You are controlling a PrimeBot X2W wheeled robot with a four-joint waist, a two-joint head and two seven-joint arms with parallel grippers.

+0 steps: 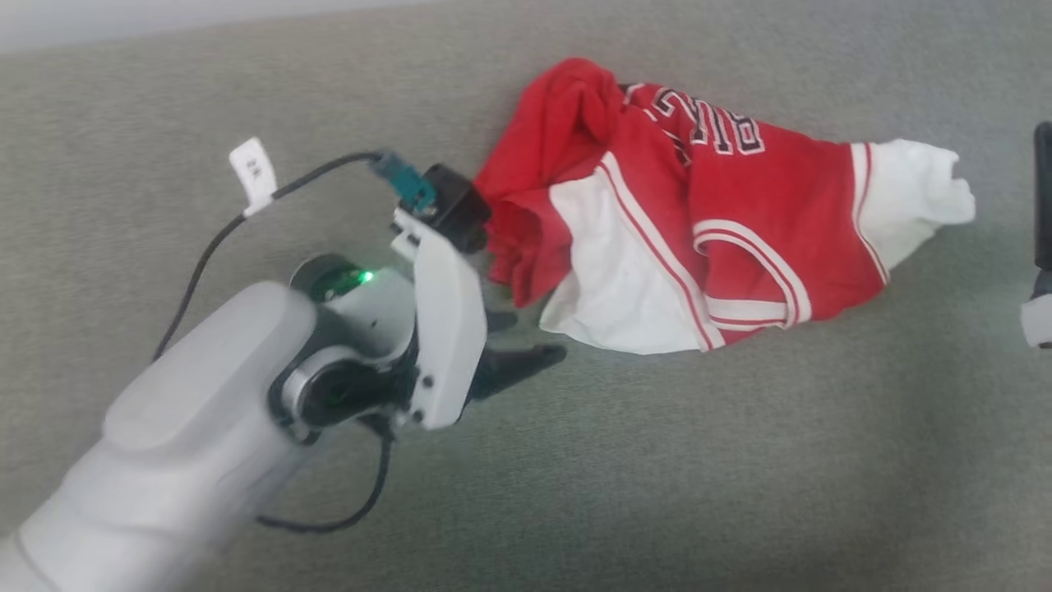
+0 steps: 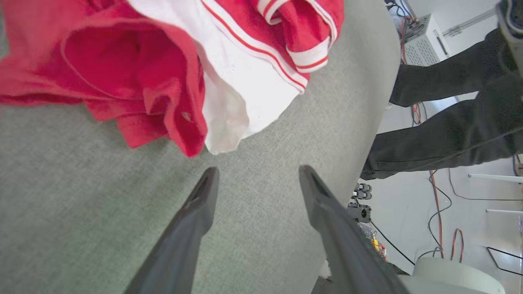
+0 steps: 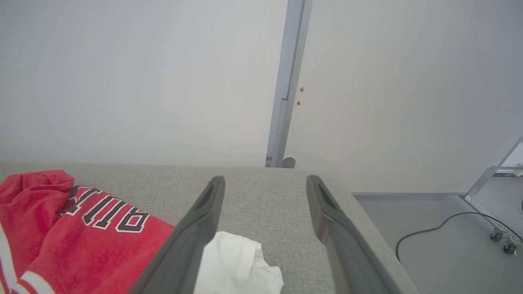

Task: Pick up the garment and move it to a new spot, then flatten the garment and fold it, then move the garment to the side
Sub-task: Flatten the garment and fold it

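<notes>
Clearly, the garment (image 1: pixel 723 238) is not yet flat and not yet folded: it lies as a crumpled heap on the grey worktop (image 1: pixel 740 477), with one white panel sticking out on the right and a red part bunched up on the left. Whether this is already its new spot, I cannot judge; flattening, folding and putting it aside all remain, I think. The left hand (image 1: pixel 522 341) is open and empty, its two fingers (image 2: pixel 186 228) spread just beside the near left edge of the garment, apart from it. The right hand (image 3: pixel 264 183) is open too and holds nothing, near the white corner. The cloth looks soft and limp, with deep folds, red-and-white striped trim and black letters outlined in white. The worktop has a fine woven cover and a rounded edge. The fingers are dark, long and tapering
</notes>
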